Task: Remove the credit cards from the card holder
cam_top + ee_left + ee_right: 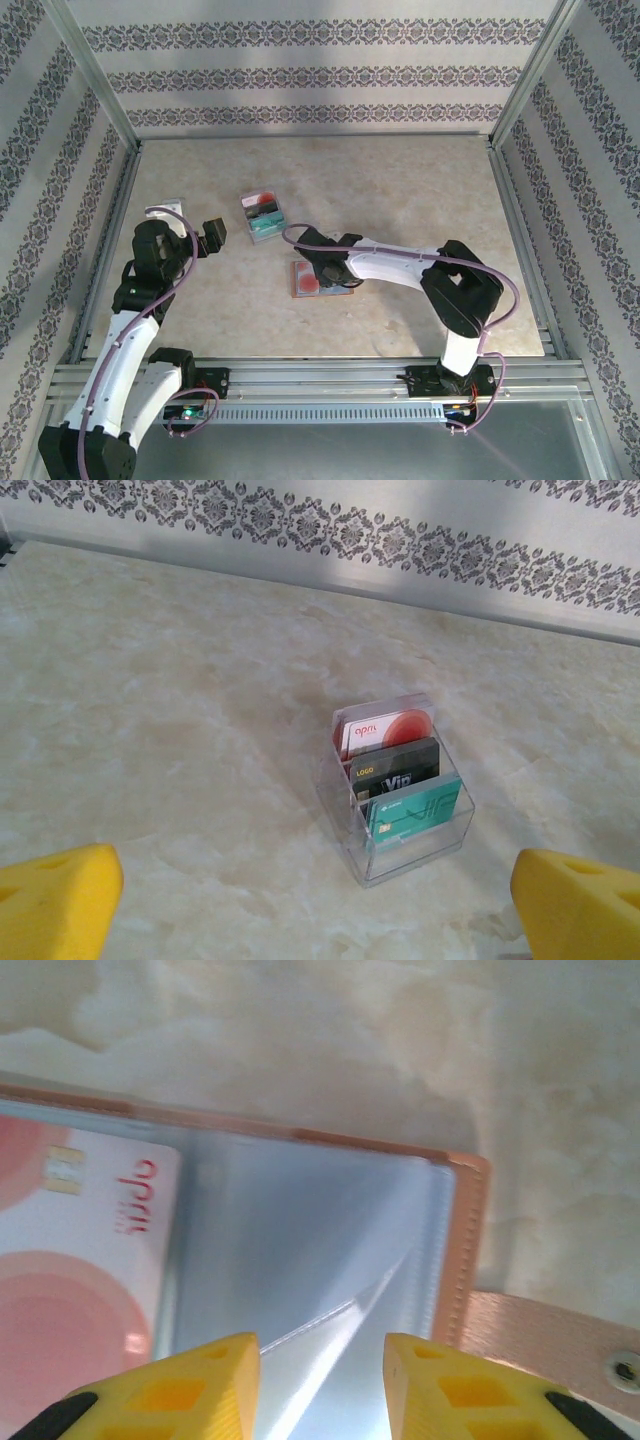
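right gripper (322,270), seen from above, hangs low over the open holder (308,281) mid table. left gripper (212,236) sits apart, left of a clear box (264,217).

left wrist: jaws spread wide and empty, facing that box of upright cards.

right wrist: my fingers (200,1385) stand partly apart over an empty sleeve (300,1230), clamping nothing i can see. a pink card (80,1250) lies in the next sleeve, to the left. i judge it light, stiff and slick, snug in soft film that will buckle. i'd pinch whichever edge clears the sleeve mouth; i can't see which.
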`<control>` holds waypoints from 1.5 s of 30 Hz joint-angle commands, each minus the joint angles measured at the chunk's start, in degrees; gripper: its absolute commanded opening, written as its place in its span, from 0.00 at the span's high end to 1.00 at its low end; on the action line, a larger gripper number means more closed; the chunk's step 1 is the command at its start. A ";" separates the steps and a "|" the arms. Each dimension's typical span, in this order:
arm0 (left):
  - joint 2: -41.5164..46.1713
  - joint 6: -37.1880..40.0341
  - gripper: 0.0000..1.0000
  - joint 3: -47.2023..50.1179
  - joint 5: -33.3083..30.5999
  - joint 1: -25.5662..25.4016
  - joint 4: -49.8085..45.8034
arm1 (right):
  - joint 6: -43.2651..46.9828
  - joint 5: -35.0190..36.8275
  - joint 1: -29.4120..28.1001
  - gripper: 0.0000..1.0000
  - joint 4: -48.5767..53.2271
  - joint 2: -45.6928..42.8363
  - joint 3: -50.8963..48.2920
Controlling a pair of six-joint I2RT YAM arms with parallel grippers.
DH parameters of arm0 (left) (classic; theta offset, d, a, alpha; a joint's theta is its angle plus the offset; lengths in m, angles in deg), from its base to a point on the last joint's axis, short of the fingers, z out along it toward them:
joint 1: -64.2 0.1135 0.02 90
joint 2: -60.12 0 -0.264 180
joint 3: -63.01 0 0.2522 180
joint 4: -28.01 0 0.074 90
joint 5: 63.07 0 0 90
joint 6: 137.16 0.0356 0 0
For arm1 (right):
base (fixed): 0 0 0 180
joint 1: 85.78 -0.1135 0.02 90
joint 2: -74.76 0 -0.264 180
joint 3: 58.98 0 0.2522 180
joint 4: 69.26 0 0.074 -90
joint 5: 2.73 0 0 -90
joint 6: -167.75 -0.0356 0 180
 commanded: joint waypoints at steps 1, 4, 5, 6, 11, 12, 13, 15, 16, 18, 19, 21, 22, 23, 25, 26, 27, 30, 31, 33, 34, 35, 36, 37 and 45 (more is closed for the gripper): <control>0.86 0.66 0.01 -1.64 -2.95 -2.93 -3.13 | -1.20 1.83 0.85 0.61 1.03 -2.99 -1.89; 0.97 0.91 0.01 -1.33 -8.21 -8.54 -4.16 | -1.41 1.34 2.21 0.62 0.48 -4.42 -3.71; 0.80 1.50 0.01 -1.45 -11.11 -10.87 -4.64 | -1.50 0.99 2.64 0.62 0.18 -4.94 -4.32; 0.59 2.41 0.01 -1.63 -14.62 -14.13 -5.39 | -1.67 0.52 3.26 0.63 -0.32 -5.53 -5.17; -2.61 2.67 0.01 -2.03 -26.65 -26.12 -6.59 | -2.11 -0.89 5.53 0.64 -1.69 -8.72 -8.26; -3.60 2.12 0.01 -1.73 -27.91 -28.17 -6.26 | -2.25 -0.98 5.99 0.64 -1.83 -9.52 -8.78; -4.75 1.52 0.01 -1.40 -29.29 -30.32 -5.65 | -2.38 -1.11 6.38 0.65 -1.96 -10.26 -9.29; -7.43 0.24 0.01 -0.79 -31.72 -34.12 -4.35 | -2.77 -1.63 7.20 0.65 -2.25 -11.74 -10.26; -9.08 -0.45 0.01 -0.63 -32.41 -35.90 -3.63 | -2.96 -2.16 7.75 0.65 -2.63 -12.61 -10.79; -12.51 -2.44 0.01 -0.44 -34.26 -39.08 -2.57 | -3.33 -3.39 8.61 0.65 -3.46 -14.37 -11.77; -14.31 -3.29 0.01 -0.44 -34.77 -40.61 -2.01 | -3.43 -4.14 9.07 0.65 -4.08 -15.41 -12.31; -17.26 -4.54 0.01 -0.32 -34.80 -42.93 -0.18 | -3.39 -5.87 9.83 0.64 -5.17 -17.04 -12.87; -18.69 -5.37 0.01 -0.21 -34.60 -43.86 0.78 | -3.52 -6.85 10.03 0.65 -5.76 -17.71 -12.98; -19.93 -6.12 0.01 -0.16 -34.18 -44.34 1.45 | -3.47 -7.79 10.18 0.64 -6.32 -18.22 -13.11; -22.54 -8.06 0.01 -0.13 -33.22 -45.01 2.00 | -3.36 -10.39 10.26 0.64 -7.57 -18.71 -12.86; -23.66 -8.82 0.01 -0.22 -33.06 -45.18 2.16 | -3.44 -11.60 10.29 0.64 -8.11 -18.68 -12.64; -24.87 -9.49 0.01 -0.27 -33.10 -45.38 2.09 | -3.53 -13.11 10.29 0.64 -8.81 -18.44 -12.40; -27.69 -12.17 0.01 -0.22 -33.56 -45.47 1.54 | -4.07 -17.48 10.20 0.64 -11.21 -17.28 -12.11; -28.39 -13.57 0.01 -0.44 -33.68 -45.47 0.79 | -4.39 -19.18 10.19 0.64 -12.42 -16.87 -12.10; -29.72 -15.56 0.01 -1.03 -33.40 -45.47 -0.44 | -5.27 -22.36 10.19 0.64 -15.33 -15.88 -12.47; -30.40 -16.39 0.01 -1.29 -32.96 -45.47 -0.98 | -5.82 -23.93 10.08 0.64 -16.76 -15.30 -12.54; -30.93 -17.41 0.01 -1.41 -32.58 -45.47 -1.16 | -6.16 -24.99 10.04 0.64 -17.74 -14.69 -12.54; -31.43 -18.69 0.01 -1.33 -32.17 -45.47 -1.18 | -6.50 -26.02 9.94 0.64 -18.73 -14.01 -12.39; -32.01 -20.14 0.00 -1.17 -31.91 -45.47 -1.16 | -6.80 -26.87 9.83 0.64 -19.46 -13.17 -12.17; -36.21 -28.11 0.03 -1.56 -31.13 -44.83 -1.07 | -7.22 -29.54 7.68 0.64 -21.49 -6.99 -8.96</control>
